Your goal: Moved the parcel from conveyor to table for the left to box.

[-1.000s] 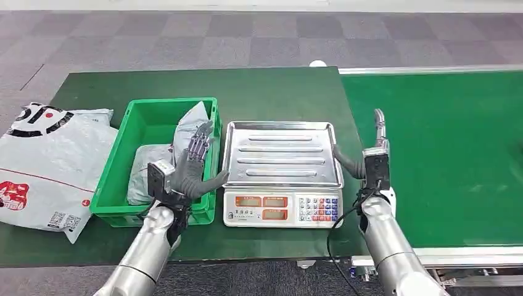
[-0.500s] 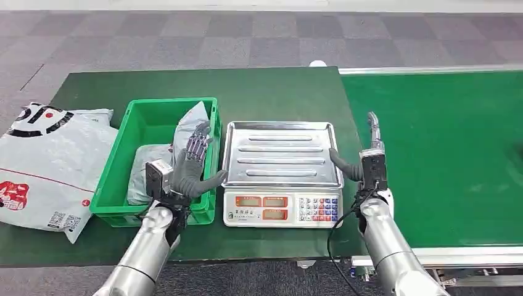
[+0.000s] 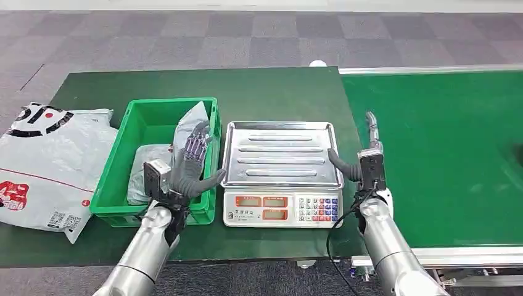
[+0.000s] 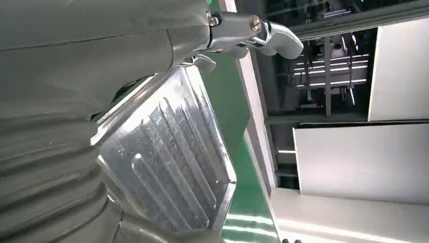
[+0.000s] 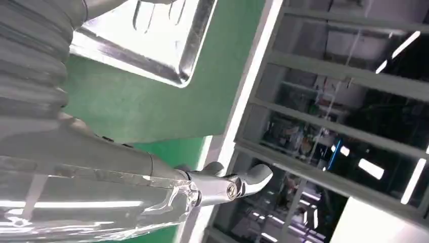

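Two grey parcels [image 3: 185,132] lie in the green crate [image 3: 139,117] on the table's left half; one leans on the crate's right wall. My left hand [image 3: 191,163] hovers over the crate's right front corner, fingers spread and holding nothing. My right hand [image 3: 369,157] stands edge-on at the right side of the scale's steel tray [image 3: 280,154], thumb toward the tray rim, fingers straight and empty. The tray [image 4: 167,162] carries nothing. Something dark just shows on the green conveyor belt [image 3: 444,154] at the right edge of the view.
A large white printed mail bag [image 3: 43,160] lies at the table's left end. The scale's display and keypad [image 3: 284,208] face me at the front. A cable hangs below the right forearm. Checkered floor lies beyond the table.
My left hand has drawn back slightly toward me and to the left. My right hand has shifted a little left toward the tray. The parcels have not moved.
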`<state>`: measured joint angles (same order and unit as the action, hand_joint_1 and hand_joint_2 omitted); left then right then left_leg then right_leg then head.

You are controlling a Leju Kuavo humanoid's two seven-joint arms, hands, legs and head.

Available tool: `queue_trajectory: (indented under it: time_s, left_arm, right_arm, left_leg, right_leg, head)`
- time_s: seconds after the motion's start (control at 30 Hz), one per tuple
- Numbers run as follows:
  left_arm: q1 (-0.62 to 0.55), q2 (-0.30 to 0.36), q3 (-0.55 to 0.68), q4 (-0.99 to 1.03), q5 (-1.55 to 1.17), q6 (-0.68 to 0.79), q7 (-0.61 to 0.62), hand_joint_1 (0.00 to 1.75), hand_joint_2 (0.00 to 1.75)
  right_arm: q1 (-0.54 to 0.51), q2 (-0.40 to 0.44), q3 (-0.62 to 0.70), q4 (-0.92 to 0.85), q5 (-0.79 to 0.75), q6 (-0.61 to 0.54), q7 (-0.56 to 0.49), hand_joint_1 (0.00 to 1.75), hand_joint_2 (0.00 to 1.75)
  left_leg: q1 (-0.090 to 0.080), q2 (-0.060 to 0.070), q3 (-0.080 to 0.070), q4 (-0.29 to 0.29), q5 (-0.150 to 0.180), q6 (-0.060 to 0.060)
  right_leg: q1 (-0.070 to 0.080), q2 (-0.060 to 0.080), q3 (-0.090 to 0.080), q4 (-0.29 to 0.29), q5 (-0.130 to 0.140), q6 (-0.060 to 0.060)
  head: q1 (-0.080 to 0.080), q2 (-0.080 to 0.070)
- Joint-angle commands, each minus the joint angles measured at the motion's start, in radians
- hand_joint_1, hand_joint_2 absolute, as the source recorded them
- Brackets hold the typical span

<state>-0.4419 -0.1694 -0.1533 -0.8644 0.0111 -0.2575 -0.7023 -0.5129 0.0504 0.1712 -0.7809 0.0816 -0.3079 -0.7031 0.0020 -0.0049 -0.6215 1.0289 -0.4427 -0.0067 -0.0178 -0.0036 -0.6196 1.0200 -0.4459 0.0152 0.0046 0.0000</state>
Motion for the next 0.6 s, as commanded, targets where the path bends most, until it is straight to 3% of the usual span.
queue_trajectory:
  time_s: [0.03, 0.6]
  left_arm:
    - [-0.025, 0.014, 0.037, 0.041, -0.008, -0.006, 0.004, 0.00, 1.75]
    - [-0.055, 0.013, 0.027, 0.071, -0.008, -0.037, 0.004, 0.00, 1.75]
  right_arm:
    - [-0.056, 0.006, 0.129, 0.060, 0.011, 0.007, 0.005, 0.00, 1.75]
    - [-0.071, -0.013, 0.125, 0.077, -0.024, -0.007, 0.005, 0.00, 1.75]
  left_leg:
    - [0.001, 0.003, 0.002, -0.001, -0.001, 0.000]
    - [0.001, 0.001, 0.003, -0.002, 0.000, -0.001]
  right_leg:
    - [0.001, 0.003, 0.001, -0.001, 0.001, -0.001]
    - [0.001, 0.001, 0.002, -0.002, 0.000, -0.001]
  head:
    - [0.000, 0.000]
    - [0.000, 0.000]
